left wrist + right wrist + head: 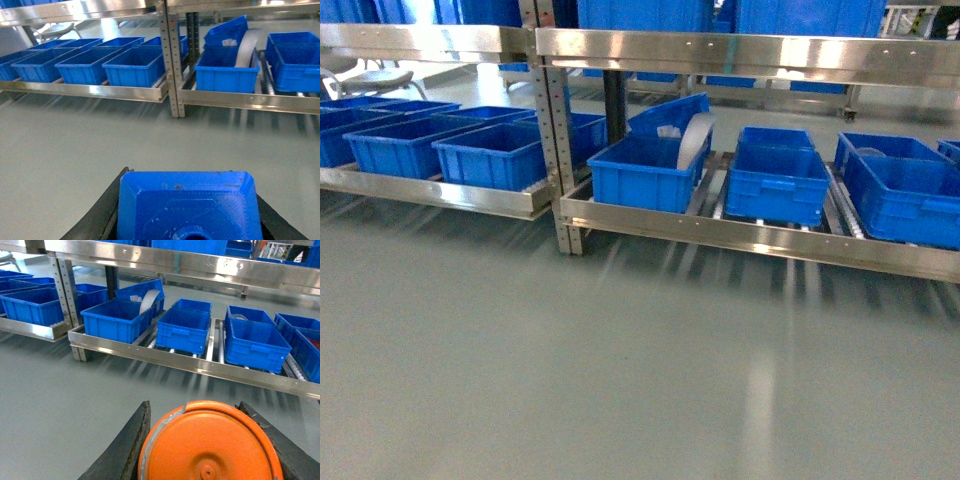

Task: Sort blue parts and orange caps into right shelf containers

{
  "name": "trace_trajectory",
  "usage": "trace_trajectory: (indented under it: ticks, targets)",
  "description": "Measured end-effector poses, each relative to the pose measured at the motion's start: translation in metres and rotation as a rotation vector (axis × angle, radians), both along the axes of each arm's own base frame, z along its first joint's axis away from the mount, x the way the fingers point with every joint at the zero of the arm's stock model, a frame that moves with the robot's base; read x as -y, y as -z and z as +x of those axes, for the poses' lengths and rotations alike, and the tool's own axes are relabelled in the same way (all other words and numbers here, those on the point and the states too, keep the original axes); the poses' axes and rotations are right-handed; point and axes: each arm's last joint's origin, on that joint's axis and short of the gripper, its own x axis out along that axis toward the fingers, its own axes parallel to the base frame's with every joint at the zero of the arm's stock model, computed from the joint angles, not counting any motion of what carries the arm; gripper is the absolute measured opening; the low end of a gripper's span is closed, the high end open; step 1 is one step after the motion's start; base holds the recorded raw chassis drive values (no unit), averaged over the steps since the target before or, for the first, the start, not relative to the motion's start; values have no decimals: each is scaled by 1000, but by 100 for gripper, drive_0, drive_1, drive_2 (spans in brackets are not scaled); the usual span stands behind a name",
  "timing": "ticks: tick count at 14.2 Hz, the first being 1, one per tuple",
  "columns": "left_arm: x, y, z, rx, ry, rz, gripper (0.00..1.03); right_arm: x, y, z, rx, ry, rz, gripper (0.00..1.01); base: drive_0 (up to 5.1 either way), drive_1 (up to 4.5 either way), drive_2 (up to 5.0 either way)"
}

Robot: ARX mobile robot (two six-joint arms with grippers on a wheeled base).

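Observation:
In the left wrist view, a bright-blue faceted part (187,207) fills the gap between the black fingers (107,210), and my left gripper (190,182) is shut on it. My right gripper (194,405) is shut on an orange cap (210,445), whose round end faces the camera. Ahead, the steel shelf (740,235) carries large blue containers on its right bay (775,180) (905,195) (645,170), also seen in the right wrist view (182,330) (255,342). Neither gripper appears in the head view.
Grey floor (620,380) lies between me and the rack. A steel upright post (555,130) divides the left bay with several blue bins (420,145). A tilted bin with a white curved piece (695,140) rests in the leftmost right-bay container. An upper rail (740,55) overhangs.

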Motion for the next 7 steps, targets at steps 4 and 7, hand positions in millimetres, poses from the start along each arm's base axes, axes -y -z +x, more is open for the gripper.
trace_trajectory:
  ticks: [4,7]
  targets:
    - [0,0,0,-1,-1,0,44,0,0,0,0,0,0,43,-165,-165,-165]
    - [0,0,0,0,0,0,44,0,0,0,0,0,0,43,-157,-157,-157]
